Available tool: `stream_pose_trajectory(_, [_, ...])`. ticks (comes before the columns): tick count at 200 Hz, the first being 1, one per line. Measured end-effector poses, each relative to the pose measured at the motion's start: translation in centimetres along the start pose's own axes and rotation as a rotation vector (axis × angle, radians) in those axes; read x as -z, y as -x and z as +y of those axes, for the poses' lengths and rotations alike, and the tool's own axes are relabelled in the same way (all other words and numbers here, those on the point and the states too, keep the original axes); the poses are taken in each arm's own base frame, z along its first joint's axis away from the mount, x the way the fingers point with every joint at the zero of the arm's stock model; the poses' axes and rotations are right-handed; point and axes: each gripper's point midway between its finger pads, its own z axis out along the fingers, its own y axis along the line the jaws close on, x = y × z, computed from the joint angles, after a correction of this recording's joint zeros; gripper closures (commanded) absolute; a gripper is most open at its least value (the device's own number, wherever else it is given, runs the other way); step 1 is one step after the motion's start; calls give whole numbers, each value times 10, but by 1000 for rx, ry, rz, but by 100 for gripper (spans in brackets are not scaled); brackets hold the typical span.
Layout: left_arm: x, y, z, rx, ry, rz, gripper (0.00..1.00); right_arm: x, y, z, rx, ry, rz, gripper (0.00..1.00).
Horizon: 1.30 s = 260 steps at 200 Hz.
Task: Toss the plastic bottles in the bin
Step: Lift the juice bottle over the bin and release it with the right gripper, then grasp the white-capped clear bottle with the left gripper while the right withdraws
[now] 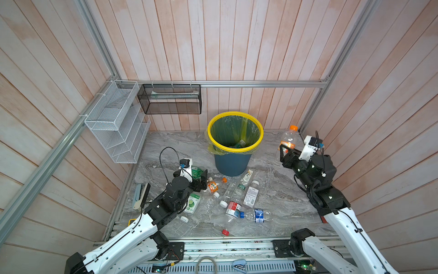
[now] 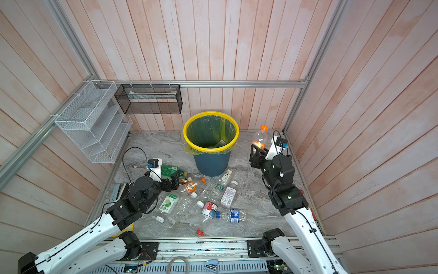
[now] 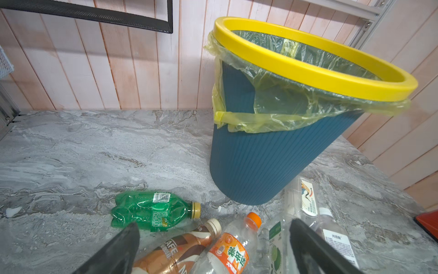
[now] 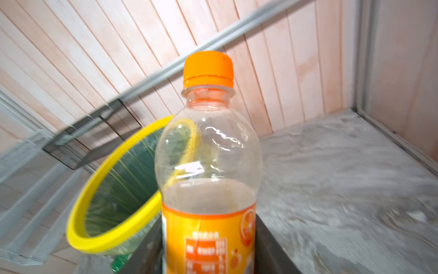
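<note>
Right gripper (image 1: 285, 149) clenched on label band of orange-capped bottle (image 1: 288, 135); bottle cap-up at far right, right of bin (image 1: 232, 163), apart from it; step judged: carry to bin. To do well: swing bottle left over yellow rim (image 4: 78, 213); get bottle base clear above rim first; let go only over middle of liner; thin empty plastic may buckle or slip, so squeeze evenly. Left gripper (image 3: 213, 239) spread wide, holding nothing, poised over brown bottle (image 3: 175, 249) in heap just near of bin.
</note>
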Motion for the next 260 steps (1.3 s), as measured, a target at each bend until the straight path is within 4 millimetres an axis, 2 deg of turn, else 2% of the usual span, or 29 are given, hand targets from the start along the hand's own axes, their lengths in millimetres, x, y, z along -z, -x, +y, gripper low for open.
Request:
stream_pose_trajectory(20, [0, -5, 2, -4, 6, 18, 0, -31, 18, 39, 2, 132, 18, 47])
stream_pose_trajectory(34, [0, -8, 2, -8, 9, 30, 0, -61, 20, 70, 31, 209, 80, 38])
stream_pose_trajectory(51, [0, -12, 4, -14, 14, 46, 0, -104, 7, 95, 81, 255, 170, 14])
stream_pose_trajectory(61, [1, -15, 5, -19, 17, 57, 0, -118, -9, 94, 109, 248, 217, 1])
stream_pose_trajectory(67, [1, -16, 5, -22, 19, 64, 0, -122, -20, 89, 119, 230, 250, 0])
stream_pose_trajectory(81, [1, -18, 6, -25, 22, 71, 0, -121, -35, 75, 133, 186, 292, 0])
stream_pose_trajectory(95, [1, -18, 6, -26, 22, 72, 0, -112, -33, 70, 145, 163, 288, 0])
stream_pose_trajectory(124, [1, -19, 5, -28, 18, 77, 0, -78, 13, 74, 162, 157, 157, 0])
stream_pose_trajectory(136, [0, -23, 4, -33, 11, 90, 0, -63, 26, 74, 167, 156, 111, 0])
stream_pose_trajectory(151, [-2, -32, 2, -48, 7, 124, 0, -49, 33, 66, 170, 137, 74, 0])
stream_pose_trajectory(166, [-2, -44, -2, -71, -2, 171, 0, -44, 27, 52, 169, 105, 72, 0])
stream_pose_trajectory(189, [-1, -71, -13, -112, -30, 266, 2, -41, -5, 11, 156, 21, 127, 0])
stream_pose_trajectory(227, [0, -129, -22, -175, -37, 501, 7, -31, -62, -61, 101, -137, 232, 0])
stream_pose_trajectory(243, [5, -148, -26, -198, -38, 587, 8, -23, -76, -81, 79, -179, 253, 0])
stream_pose_trajectory(260, [10, -159, -31, -211, -42, 646, 9, -16, -84, -95, 64, -210, 262, 0])
